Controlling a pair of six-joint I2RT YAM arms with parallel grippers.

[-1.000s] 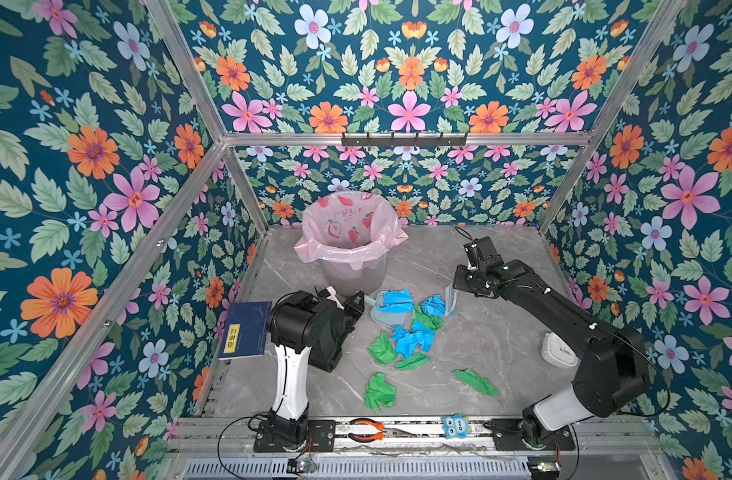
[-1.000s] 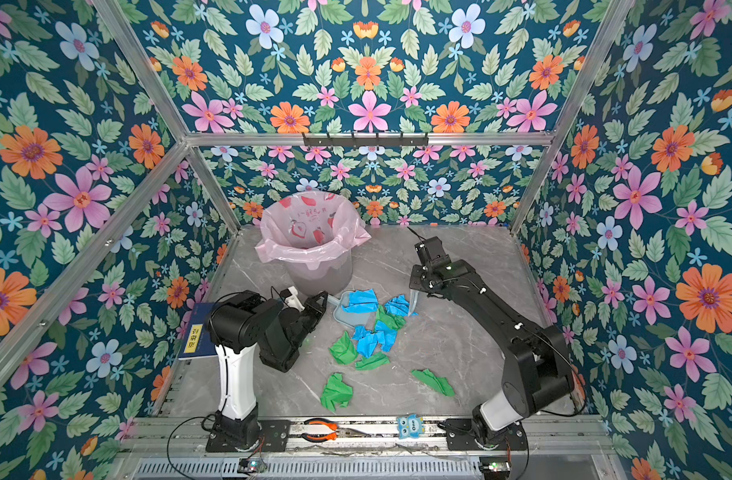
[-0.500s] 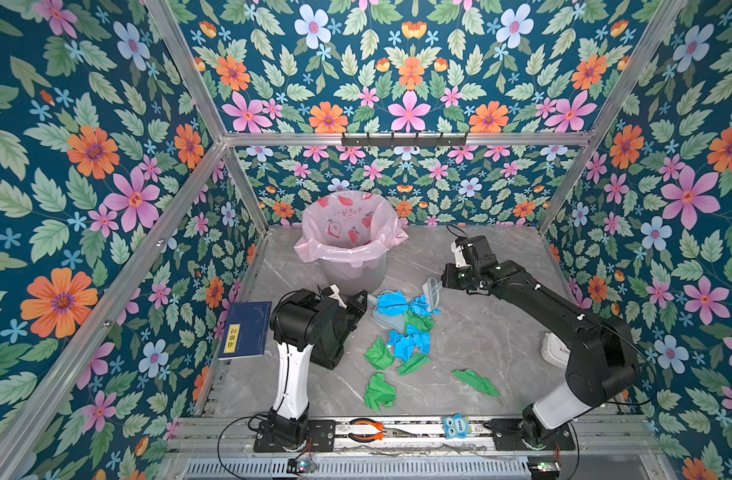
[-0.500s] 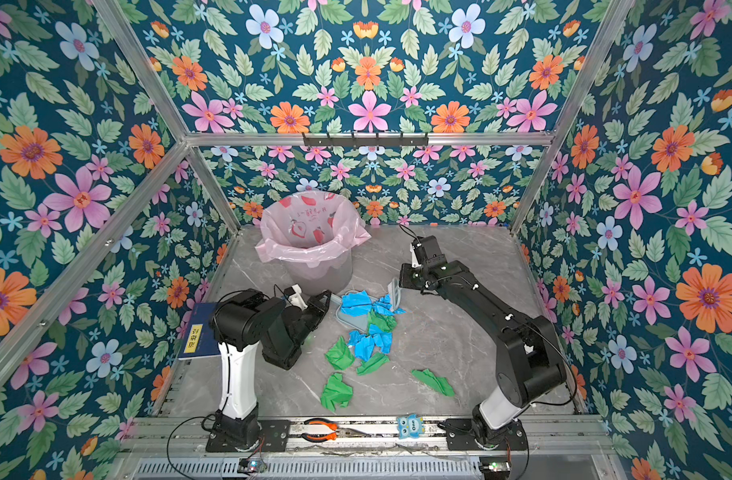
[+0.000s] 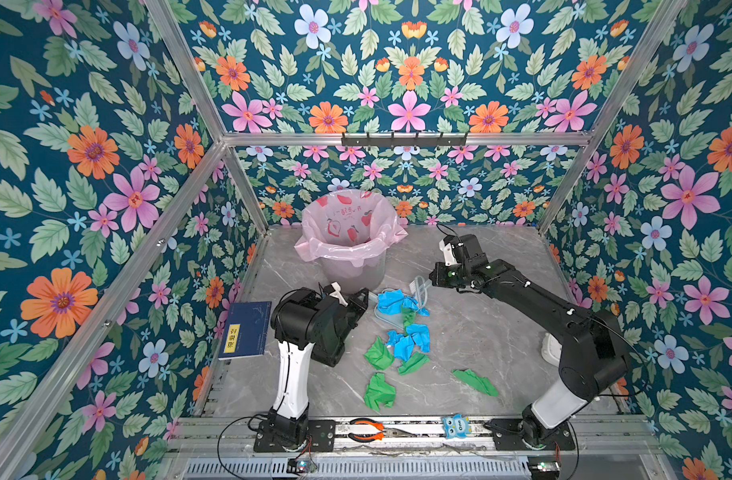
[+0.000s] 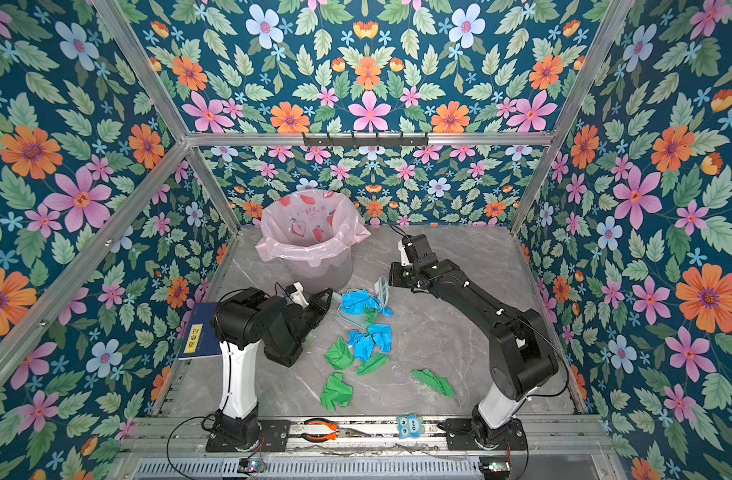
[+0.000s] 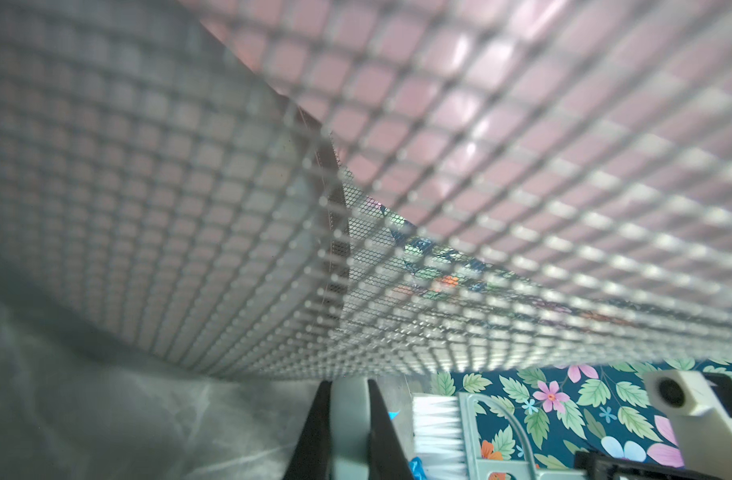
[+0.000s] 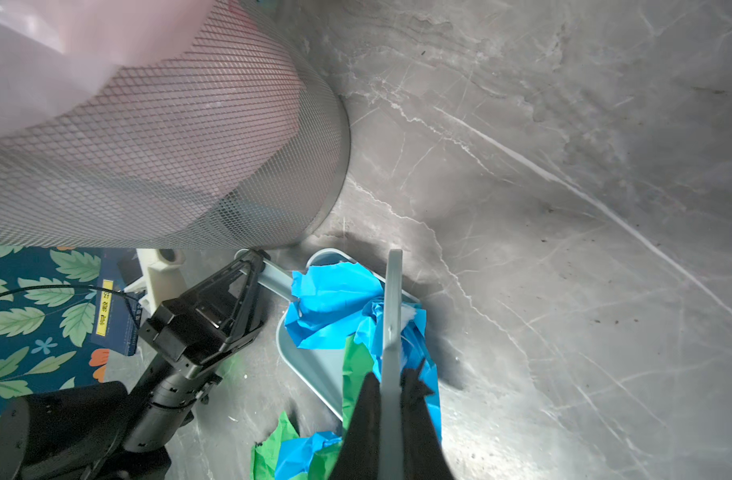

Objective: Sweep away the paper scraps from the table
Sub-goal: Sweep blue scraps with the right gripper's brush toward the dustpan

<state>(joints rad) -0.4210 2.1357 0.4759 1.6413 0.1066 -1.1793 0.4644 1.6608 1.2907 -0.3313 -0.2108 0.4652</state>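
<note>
Crumpled blue paper scraps lie on a pale dustpan on the grey marble table. My left gripper is shut on the dustpan's handle. My right gripper is shut on a pale brush whose white bristles stand at the dustpan's mouth against the blue scraps. More blue scraps and several green ones lie nearer the front.
A mesh bin with a pink liner stands just behind the dustpan. A blue booklet lies at the left wall. Orange pliers and an owl toy sit on the front rail. A white object lies behind the right arm.
My right gripper has swung left with the brush, pushing blue scraps onto the dustpan. The left arm and the dustpan have hardly moved.
</note>
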